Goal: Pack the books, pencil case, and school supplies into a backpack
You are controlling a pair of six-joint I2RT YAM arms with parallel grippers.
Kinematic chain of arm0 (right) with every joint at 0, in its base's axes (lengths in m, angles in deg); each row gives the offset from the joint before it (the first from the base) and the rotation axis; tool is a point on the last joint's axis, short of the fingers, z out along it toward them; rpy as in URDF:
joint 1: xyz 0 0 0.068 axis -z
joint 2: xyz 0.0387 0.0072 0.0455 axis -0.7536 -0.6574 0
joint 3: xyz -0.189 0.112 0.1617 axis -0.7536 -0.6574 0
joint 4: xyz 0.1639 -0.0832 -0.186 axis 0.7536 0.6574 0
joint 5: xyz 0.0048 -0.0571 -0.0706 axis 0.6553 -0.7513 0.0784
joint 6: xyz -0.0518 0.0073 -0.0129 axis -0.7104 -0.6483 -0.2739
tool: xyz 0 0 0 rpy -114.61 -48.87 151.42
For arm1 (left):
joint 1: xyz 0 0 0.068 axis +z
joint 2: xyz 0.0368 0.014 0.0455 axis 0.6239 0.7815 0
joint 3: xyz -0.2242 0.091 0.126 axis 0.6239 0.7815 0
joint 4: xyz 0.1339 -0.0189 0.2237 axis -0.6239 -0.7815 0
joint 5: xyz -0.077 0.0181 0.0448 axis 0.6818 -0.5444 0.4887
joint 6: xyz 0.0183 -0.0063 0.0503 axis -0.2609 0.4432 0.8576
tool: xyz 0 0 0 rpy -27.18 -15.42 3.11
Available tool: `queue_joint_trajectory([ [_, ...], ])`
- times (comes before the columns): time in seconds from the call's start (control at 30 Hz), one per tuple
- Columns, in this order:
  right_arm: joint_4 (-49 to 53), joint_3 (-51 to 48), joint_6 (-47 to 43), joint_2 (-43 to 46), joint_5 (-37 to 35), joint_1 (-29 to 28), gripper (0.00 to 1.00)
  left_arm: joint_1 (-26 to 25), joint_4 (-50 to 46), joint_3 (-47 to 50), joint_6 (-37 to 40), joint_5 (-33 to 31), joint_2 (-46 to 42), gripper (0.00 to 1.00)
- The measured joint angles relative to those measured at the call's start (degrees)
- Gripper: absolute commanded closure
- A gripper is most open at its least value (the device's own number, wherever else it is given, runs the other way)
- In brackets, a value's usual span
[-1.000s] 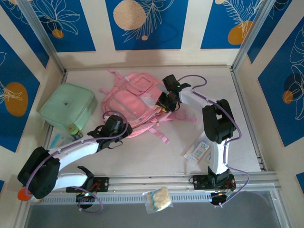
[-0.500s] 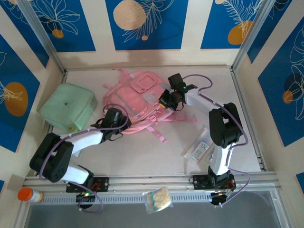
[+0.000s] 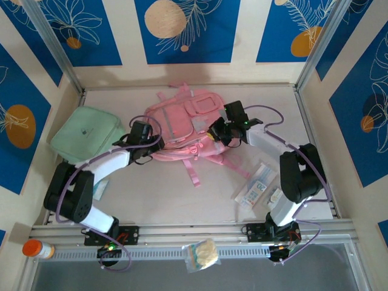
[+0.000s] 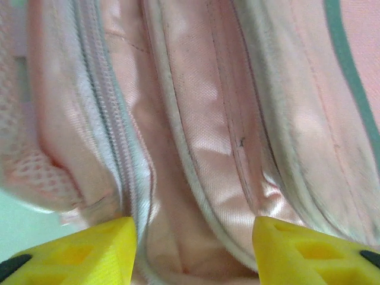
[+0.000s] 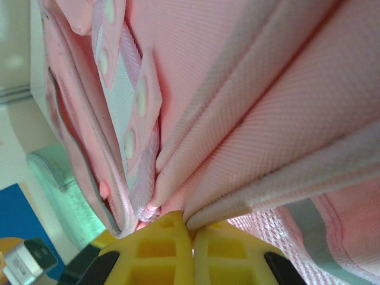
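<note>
Here, rumpled pink backpack [image 3: 177, 126], pale grey trim.

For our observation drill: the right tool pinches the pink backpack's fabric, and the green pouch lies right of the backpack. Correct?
No. The green pouch lies left of the backpack, as the top external view shows; the right tool does pinch its fabric.
</note>
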Motion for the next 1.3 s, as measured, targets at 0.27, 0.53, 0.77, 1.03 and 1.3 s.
queue_joint_trajectory([
  [0.27, -2.34, -2.95, 4.76, 3.54, -1.18, -0.94, 1.00, -10.82, -5.81, -1.49, -3.39, 0.20, -12.50, 0.44],
  [0.53, -2.40, -2.97, 7.02, 4.04, -1.57, -1.14, 1.00, -24.92, -3.13, -9.51, -6.75, 0.24, -1.64, 0.49],
  [0.77, -2.38, -2.97, 7.58, 4.90, -1.75, -1.14, 1.00, -26.05, -0.37, -13.75, -7.52, -0.68, 6.78, 0.57],
  [1.03, -2.36, -2.97, 8.00, 4.98, -1.73, -1.14, 1.00, -26.05, -0.02, -19.12, -7.80, -3.39, 12.26, 0.62],
  [1.3, -2.25, -2.97, 8.09, 4.98, -1.31, -0.96, 1.00, -26.05, -1.51, -20.79, -8.94, -8.31, 15.28, 0.59],
])
